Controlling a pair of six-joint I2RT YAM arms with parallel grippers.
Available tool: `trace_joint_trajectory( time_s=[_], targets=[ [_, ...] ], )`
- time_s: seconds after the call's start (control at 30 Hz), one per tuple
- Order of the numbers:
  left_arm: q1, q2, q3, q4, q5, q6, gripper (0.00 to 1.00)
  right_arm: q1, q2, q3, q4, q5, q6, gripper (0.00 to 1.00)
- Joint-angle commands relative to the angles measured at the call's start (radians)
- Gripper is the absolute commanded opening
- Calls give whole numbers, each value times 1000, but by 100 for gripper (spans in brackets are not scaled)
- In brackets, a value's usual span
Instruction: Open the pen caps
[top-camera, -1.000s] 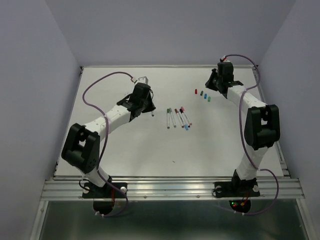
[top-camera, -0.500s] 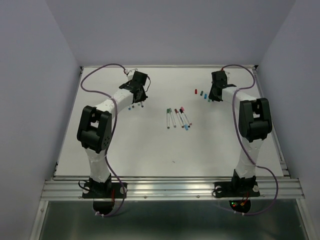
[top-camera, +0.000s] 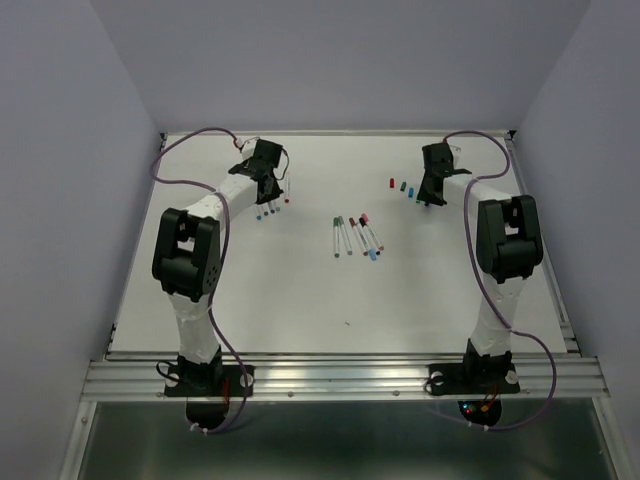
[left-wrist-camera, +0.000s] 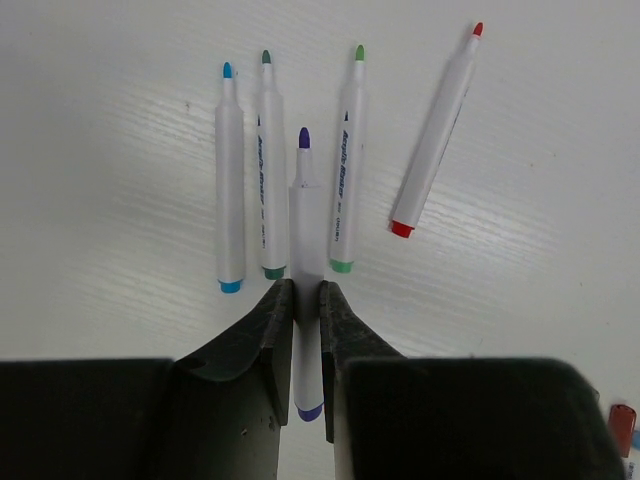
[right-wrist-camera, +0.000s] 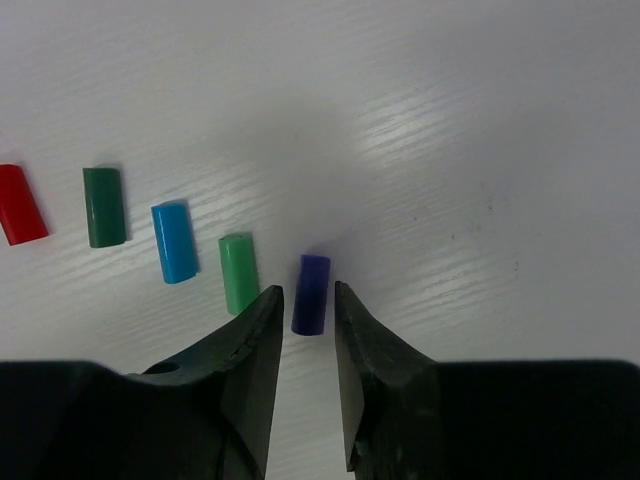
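My left gripper (left-wrist-camera: 307, 290) is shut on an uncapped white pen with a purple tip (left-wrist-camera: 304, 200), held low over the table among a row of uncapped pens: blue (left-wrist-camera: 230, 190), dark green (left-wrist-camera: 271, 180), green (left-wrist-camera: 347, 170) and red (left-wrist-camera: 438, 130). My right gripper (right-wrist-camera: 308, 292) is slightly open. Its jaws stand on either side of a purple cap (right-wrist-camera: 313, 270) that lies on the table with a gap on both sides. Beside it lie green (right-wrist-camera: 239, 272), blue (right-wrist-camera: 175, 241), dark green (right-wrist-camera: 104, 206) and red (right-wrist-camera: 20, 204) caps.
Several capped pens (top-camera: 355, 235) lie side by side in the middle of the white table (top-camera: 300, 300). The left gripper (top-camera: 266, 180) is at the far left, the right gripper (top-camera: 430, 192) at the far right. Purple cables loop over both arms.
The left arm has swung back and left with the purple pen and lowered it into the row of uncapped pens. The right gripper has come down at the end of the cap row.
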Motion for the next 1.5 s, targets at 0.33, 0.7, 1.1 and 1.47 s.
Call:
trace_joint_trajectory(
  time_s=[0.33, 0.7, 1.1, 1.47],
  targets=[
    [24, 82, 115, 5, -39, 38, 0, -2, -102, 20, -13, 8, 19, 60],
    [36, 161, 187, 47, -52, 134, 0, -2, -300, -59, -13, -6, 13, 100],
    [42, 220, 218, 35, -60, 120, 16, -2, -414, -128, -13, 13, 1, 100],
    [42, 170, 180, 25, -25, 111, 55, -2, -437, -139, -13, 22, -8, 100]
  ],
)
